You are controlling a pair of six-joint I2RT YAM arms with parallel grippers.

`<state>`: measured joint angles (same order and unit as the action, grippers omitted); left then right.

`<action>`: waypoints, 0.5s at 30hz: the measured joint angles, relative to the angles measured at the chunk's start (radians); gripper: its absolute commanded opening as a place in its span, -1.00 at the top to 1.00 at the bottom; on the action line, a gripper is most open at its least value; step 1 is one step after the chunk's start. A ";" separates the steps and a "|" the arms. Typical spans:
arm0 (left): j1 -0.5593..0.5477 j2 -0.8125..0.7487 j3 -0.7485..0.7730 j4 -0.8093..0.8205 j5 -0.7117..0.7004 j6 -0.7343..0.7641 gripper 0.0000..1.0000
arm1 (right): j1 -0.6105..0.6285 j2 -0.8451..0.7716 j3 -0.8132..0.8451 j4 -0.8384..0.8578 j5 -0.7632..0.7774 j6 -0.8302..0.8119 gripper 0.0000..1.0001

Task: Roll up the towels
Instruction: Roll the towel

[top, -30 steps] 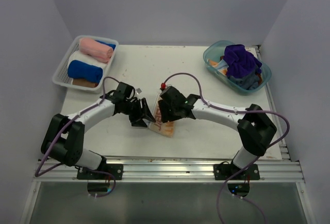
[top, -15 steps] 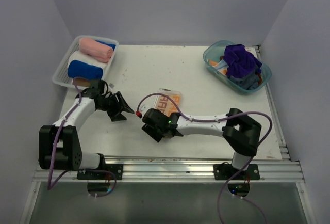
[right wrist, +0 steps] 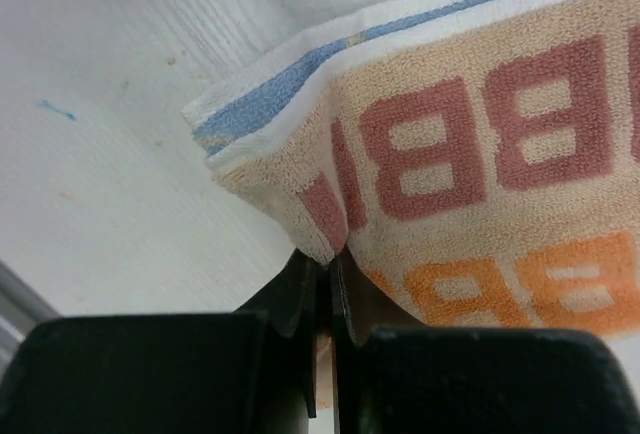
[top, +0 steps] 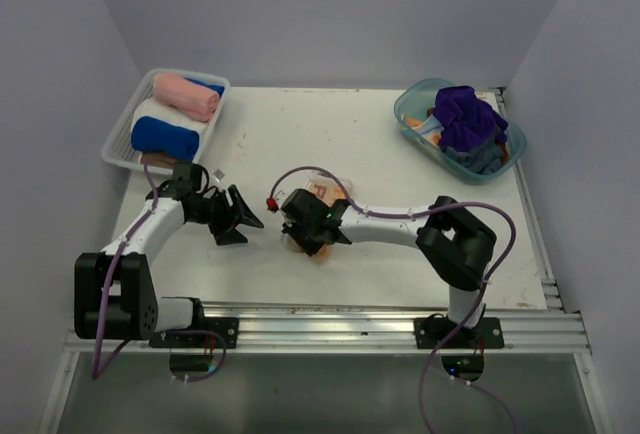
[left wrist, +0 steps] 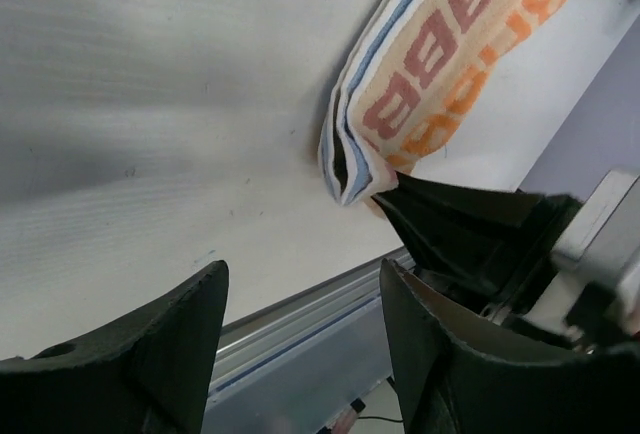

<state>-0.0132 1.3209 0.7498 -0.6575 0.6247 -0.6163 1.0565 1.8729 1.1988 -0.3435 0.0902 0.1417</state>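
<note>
Starting at the right gripper (right wrist: 325, 264), we are seeing its jaws pressed together on the near corner of the folded terry towel printed in cream, orange and light blue with red block letters (right wrist: 480, 154). The stacked layers are bunching just above the fingertips. That towel is lying on the white table (top: 400, 184), to the right of the white mesh basket (top: 140, 164) and nearer the arm bases than the basket is. From above, its long axis is running roughly away from the bases, with the pinched corner at the near end.

The left gripper (left wrist: 300, 274) is standing wide and holding nothing. It is hovering between the basket and the towel, with its fingers pointing at the towel's folded left edge but well short of touching it. We are judging that the coming move turns on this: the right arm is already on the cloth, and the left has only to reach rightward to meet that edge.

Inside the basket a pink roll (top: 185, 96), a white roll (top: 165, 114) and a royal blue roll (top: 163, 138) are resting. Far to the basket's right, a clear teal tub (top: 400, 112) is holding crumpled purple cloth (top: 465, 114).
</note>
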 measured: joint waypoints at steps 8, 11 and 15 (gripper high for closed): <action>-0.009 -0.047 -0.050 0.017 0.054 -0.001 -0.22 | -0.182 0.048 0.151 -0.068 -0.442 0.206 1.00; -0.023 -0.061 -0.054 0.037 0.074 -0.002 -0.15 | -0.205 0.083 0.198 -0.070 -0.567 0.296 1.00; -0.043 -0.065 -0.059 0.076 0.093 -0.016 -0.05 | -0.227 0.130 0.204 -0.067 -0.695 0.398 1.00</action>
<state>-0.0563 1.2560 0.6910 -0.5819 0.7174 -0.6323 0.8299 2.0026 1.4033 -0.4107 -0.6052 0.5400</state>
